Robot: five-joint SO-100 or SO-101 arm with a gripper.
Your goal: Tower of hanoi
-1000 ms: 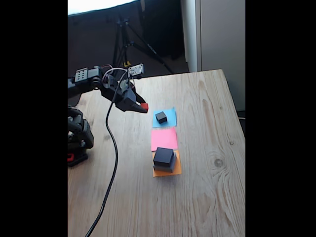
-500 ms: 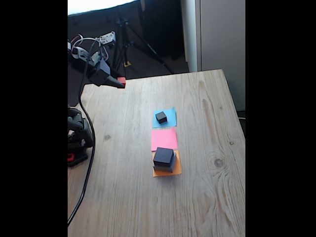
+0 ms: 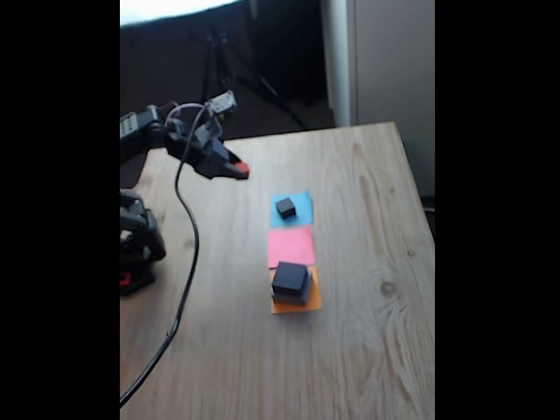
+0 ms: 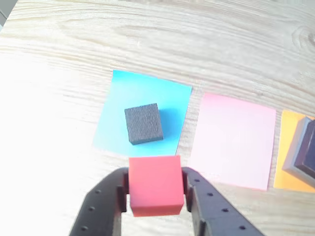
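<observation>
The gripper (image 4: 155, 192) is clenched on the tiny red cube (image 4: 155, 184), one black finger pressed against each side face, and in the fixed view the gripper (image 3: 238, 170) hangs in the air above the far left part of the wooden table (image 3: 367, 350), with the red cube (image 3: 241, 167) at its tip. The cube has no long axis; in the wrist view it sits nearly square to the frame, its top face level and its edges roughly parallel to the fingers. Beyond it in that view, the smallest dark block (image 4: 143, 123) lies flat near the middle of the blue paper square (image 4: 142, 113), turned slightly so its edges run a little off those of the paper. To the right lies the pink paper square (image 4: 234, 140), bare, and further right the orange paper square (image 4: 290, 152) carries the two larger dark blocks. In the fixed view the medium block (image 3: 290, 278) sits stacked on the large block (image 3: 294, 298), of which just an edge shows, both on the orange square (image 3: 296, 303), nearest the camera; the pink square (image 3: 290, 246) lies in the middle and the blue square (image 3: 292, 208) farthest, with the small block (image 3: 285, 207) on it. A black cable (image 3: 184, 289) hangs from the arm and trails over the left side of the table.
</observation>
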